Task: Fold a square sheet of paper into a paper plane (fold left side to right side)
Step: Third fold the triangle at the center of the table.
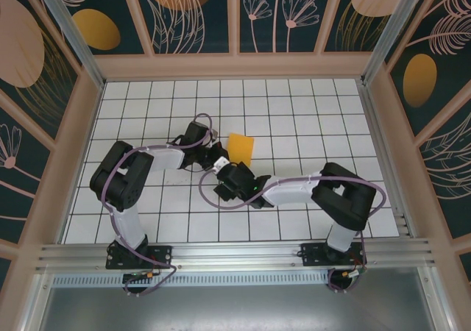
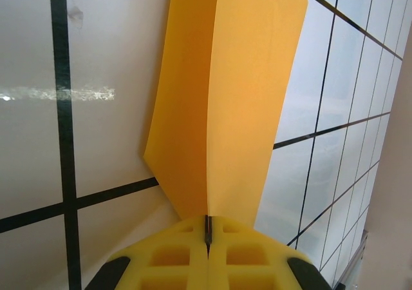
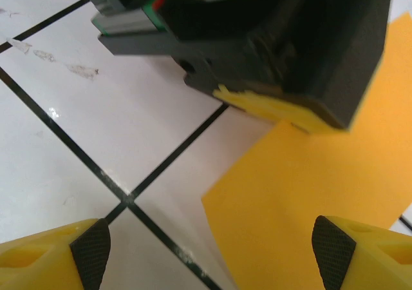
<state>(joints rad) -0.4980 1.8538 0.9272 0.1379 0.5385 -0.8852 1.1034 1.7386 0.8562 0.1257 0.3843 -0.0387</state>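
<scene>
Left gripper (image 2: 207, 231) pinches the folded paper's (image 2: 238, 96) near edge.

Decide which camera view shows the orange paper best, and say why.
The left wrist view: the paper stands large, its fold line and both layers plain, pinched in the shut left hand. The top view shows it small beside the arms; the right wrist view shows one flat corner.

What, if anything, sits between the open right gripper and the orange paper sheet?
Nothing visible does: a corner of the paper sheet shows between the open fingers of the right gripper. The left gripper, shut on the sheet's edge, hangs close over its far side, so it may crowd the approach.
</scene>
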